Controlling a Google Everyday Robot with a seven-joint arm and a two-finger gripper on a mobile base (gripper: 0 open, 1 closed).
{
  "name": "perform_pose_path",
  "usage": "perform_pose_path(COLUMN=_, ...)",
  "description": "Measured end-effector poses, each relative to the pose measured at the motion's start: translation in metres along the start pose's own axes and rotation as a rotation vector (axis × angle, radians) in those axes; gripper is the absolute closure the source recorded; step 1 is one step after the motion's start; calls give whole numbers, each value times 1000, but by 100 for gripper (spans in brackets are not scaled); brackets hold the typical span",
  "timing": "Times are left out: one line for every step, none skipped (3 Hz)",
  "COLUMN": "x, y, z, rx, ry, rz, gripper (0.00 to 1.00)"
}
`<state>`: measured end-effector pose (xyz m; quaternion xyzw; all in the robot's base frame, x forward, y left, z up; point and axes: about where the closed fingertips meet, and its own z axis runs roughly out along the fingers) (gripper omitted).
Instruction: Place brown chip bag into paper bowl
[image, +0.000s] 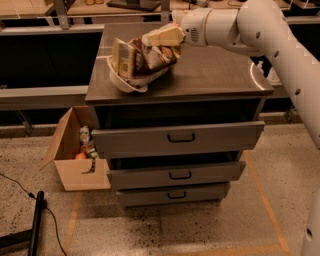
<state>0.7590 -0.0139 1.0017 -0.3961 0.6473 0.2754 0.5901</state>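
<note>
The brown chip bag lies crumpled across the white paper bowl, which sits on the left part of the metal cabinet top. The bag is bigger than the bowl and hangs over its rim on the right. Its white label panel faces left. My gripper reaches in from the right on the white arm and sits right over the bag's upper right end, touching or nearly touching it.
The cabinet's top drawer is pulled out a little, with two more drawers below. An open cardboard box with small items, a round red-orange fruit among them, stands on the floor at the left. A black cable and stand lie at the bottom left.
</note>
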Motion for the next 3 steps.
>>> perform_pose_path(x=-2, y=-6, z=-3, rx=18, ry=1, rz=-14, gripper=0)
perform_pose_path(x=1, y=-22, z=-18, rx=66, ry=32, rz=-50, gripper=0)
perform_pose_path(x=2, y=-23, z=-18, rx=69, ry=35, rz=-53, gripper=0)
